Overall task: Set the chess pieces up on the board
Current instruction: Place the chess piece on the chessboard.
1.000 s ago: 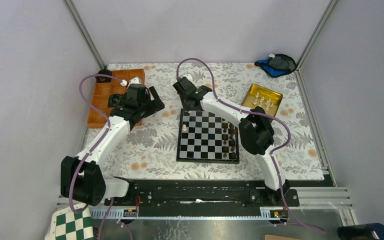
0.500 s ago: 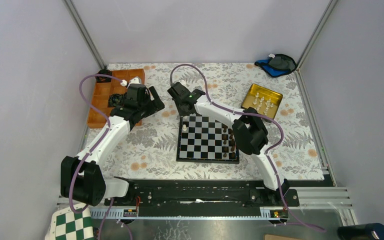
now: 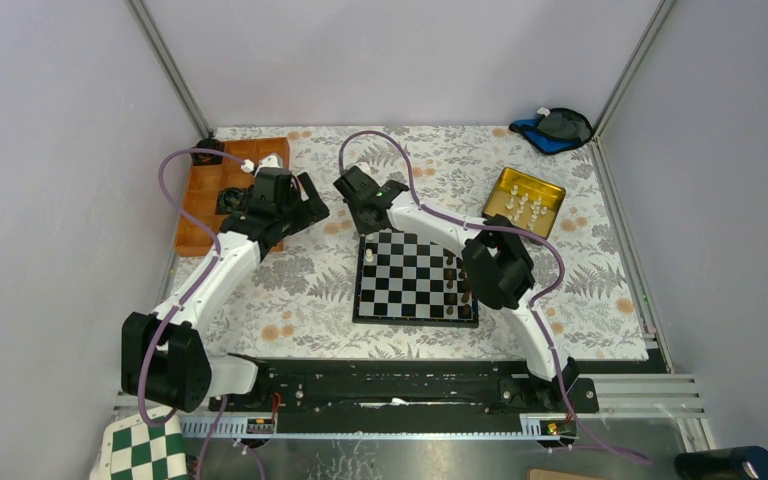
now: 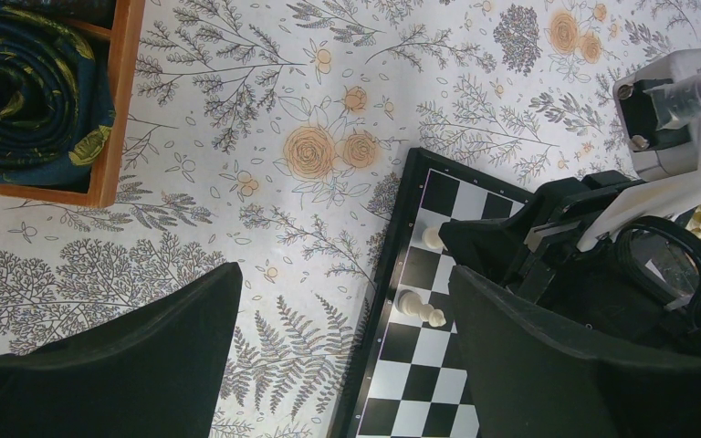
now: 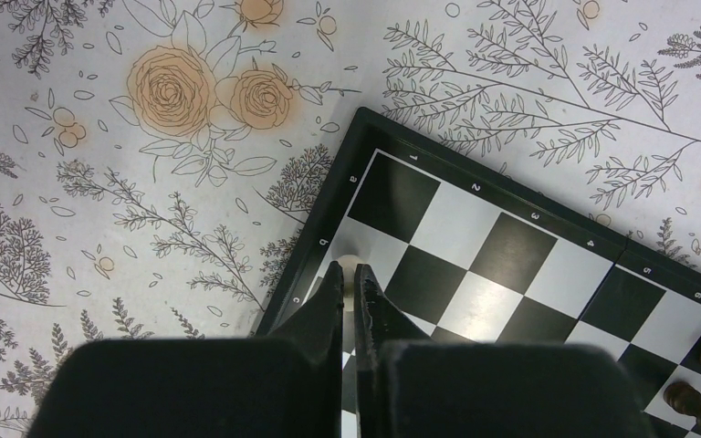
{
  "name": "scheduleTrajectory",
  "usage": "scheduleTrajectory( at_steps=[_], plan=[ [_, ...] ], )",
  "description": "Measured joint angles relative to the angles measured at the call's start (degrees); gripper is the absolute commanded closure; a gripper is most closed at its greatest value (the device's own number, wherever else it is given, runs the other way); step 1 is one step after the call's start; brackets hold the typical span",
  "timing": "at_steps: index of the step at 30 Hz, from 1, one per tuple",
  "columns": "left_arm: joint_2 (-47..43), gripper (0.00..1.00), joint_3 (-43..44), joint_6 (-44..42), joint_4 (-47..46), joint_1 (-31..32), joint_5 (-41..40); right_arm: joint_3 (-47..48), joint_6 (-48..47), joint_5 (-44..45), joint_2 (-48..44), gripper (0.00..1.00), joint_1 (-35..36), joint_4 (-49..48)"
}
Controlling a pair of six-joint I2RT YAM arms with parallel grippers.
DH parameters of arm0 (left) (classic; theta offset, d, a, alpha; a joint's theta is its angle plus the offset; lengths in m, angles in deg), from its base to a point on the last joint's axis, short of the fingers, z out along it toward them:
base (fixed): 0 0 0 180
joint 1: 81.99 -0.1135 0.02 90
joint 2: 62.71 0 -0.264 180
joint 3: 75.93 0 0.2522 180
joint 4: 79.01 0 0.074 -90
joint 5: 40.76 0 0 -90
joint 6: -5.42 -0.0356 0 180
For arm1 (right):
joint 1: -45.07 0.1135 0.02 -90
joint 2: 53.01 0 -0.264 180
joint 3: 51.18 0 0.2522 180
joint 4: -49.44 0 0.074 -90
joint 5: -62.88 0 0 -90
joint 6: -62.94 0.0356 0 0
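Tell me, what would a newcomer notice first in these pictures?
The right pincer is pinched shut on a cream chess piece near the far left corner of the black-framed chessboard. The left pincer hangs wide open over the flowered cloth beside it. A gold tin at the far right holds more cream pieces.

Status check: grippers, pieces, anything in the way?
Right gripper shut on a white piece at the board left edge. Left gripper open beside it, holding nothing. More white pieces in gold tin. Nothing blocking.

Left claw (image 4: 342, 274) wide open, right claw (image 5: 350, 274) pinched shut
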Motion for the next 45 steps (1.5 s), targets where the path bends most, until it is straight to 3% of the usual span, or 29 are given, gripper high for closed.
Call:
scheduleTrajectory(
  at_steps=[40,45],
  plan=[
    [1.81,0.09,0.0,-0.02,0.13,0.0,0.24,-2.73,0.02,0.02,-0.02,1.0,-0.76,-3.78],
    [2.16,0.09,0.0,-0.02,0.13,0.0,0.46,-3.69,0.11,0.0,-0.39,0.85,-0.92,-5.05]
  ],
)
